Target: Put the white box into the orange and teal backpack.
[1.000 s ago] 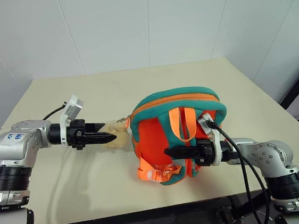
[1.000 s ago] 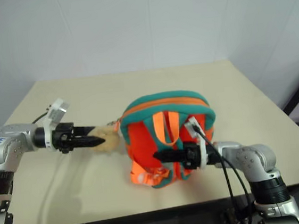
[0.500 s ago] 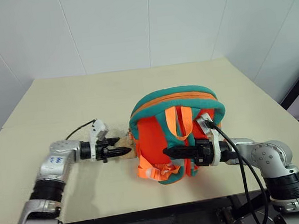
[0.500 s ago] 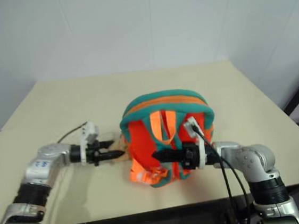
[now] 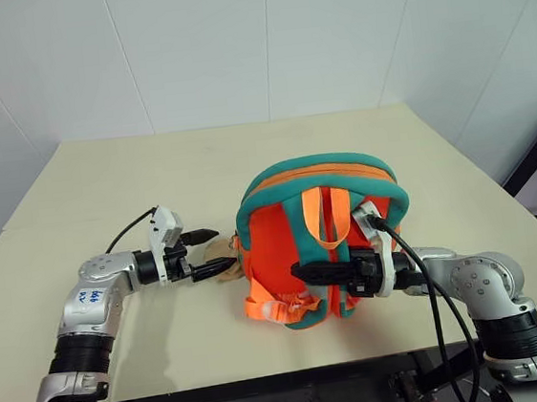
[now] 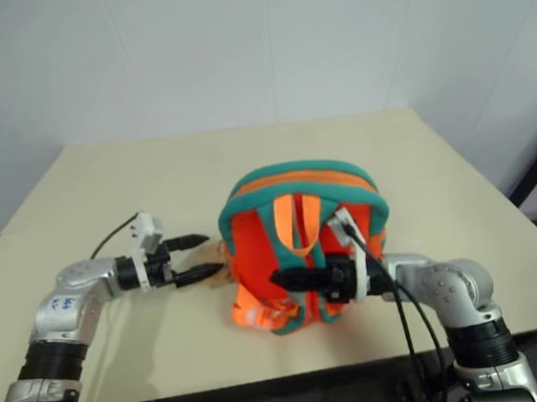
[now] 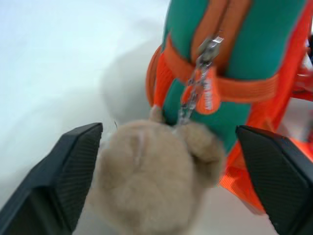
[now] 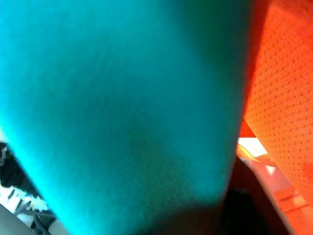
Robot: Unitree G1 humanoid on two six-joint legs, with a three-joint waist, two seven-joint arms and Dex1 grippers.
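On the bench (image 5: 103,180) stood the orange and teal backpack (image 5: 323,243), soft and light by its look, best taken by a strap or zipper pull; the left gripper (image 5: 205,252) was spread apart around the plush bear (image 7: 154,181); the right gripper (image 5: 307,273) lay against the straps, its state impossible to tell; the white box was nowhere visible, perhaps inside.
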